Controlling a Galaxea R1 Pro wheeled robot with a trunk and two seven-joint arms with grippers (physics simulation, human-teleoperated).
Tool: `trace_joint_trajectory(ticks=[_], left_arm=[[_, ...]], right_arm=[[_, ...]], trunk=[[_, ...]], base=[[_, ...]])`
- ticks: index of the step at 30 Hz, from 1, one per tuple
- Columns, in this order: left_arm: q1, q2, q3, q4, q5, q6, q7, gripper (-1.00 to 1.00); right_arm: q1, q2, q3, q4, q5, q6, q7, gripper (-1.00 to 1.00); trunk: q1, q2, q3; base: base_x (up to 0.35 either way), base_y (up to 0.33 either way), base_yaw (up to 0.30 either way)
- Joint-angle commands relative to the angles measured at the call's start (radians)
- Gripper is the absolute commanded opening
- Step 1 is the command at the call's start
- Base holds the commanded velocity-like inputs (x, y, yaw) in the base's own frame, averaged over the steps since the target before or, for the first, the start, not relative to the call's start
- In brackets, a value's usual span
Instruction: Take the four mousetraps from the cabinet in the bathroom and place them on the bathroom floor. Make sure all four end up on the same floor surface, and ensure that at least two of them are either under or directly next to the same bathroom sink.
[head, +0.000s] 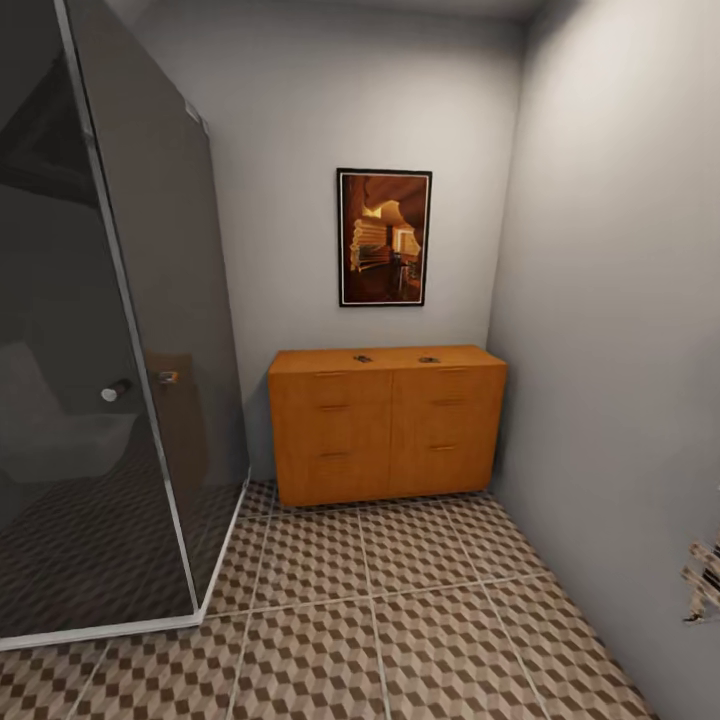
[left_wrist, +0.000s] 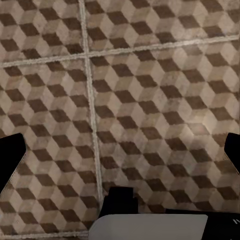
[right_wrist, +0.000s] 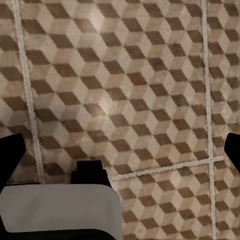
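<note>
Two small dark mousetraps (head: 362, 358) atop flat orange-brown wooden cabinet (head: 388, 425); cube-patterned tile floor (head: 400, 620); both end effectors released.

Orange-brown cabinet (head: 388, 425), brown/beige/cream cube-pattern floor (head: 400, 620), grey walls (head: 600, 300).

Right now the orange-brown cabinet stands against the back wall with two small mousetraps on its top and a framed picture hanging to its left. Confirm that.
One detail is off: the framed picture hangs above the cabinet, not to its left. The head view shows it on the back wall over the cabinet, which does carry two small dark items, likely mousetraps, on its top.
</note>
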Motion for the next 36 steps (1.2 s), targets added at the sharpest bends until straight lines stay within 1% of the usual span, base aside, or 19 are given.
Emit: trace_joint_trajectory(ticks=[1, 36], left_arm=[[-0.001, 0.0, -0.009, 0.001, 0.01, -0.004, 0.003, 1.0], [-0.001, 0.0, -0.009, 0.001, 0.01, -0.004, 0.003, 1.0]], right_arm=[[-0.001, 0.0, -0.008, 0.003, 0.009, -0.005, -0.004, 1.0], [-0.001, -0.001, -0.009, 0.003, 0.012, -0.01, -0.004, 1.0]], trunk=[[0.001, -0.001, -0.001], [0.001, -0.001, -0.001]], base=[[0.32, 0.0, 0.0], [0.319, 0.0, 0.0]])
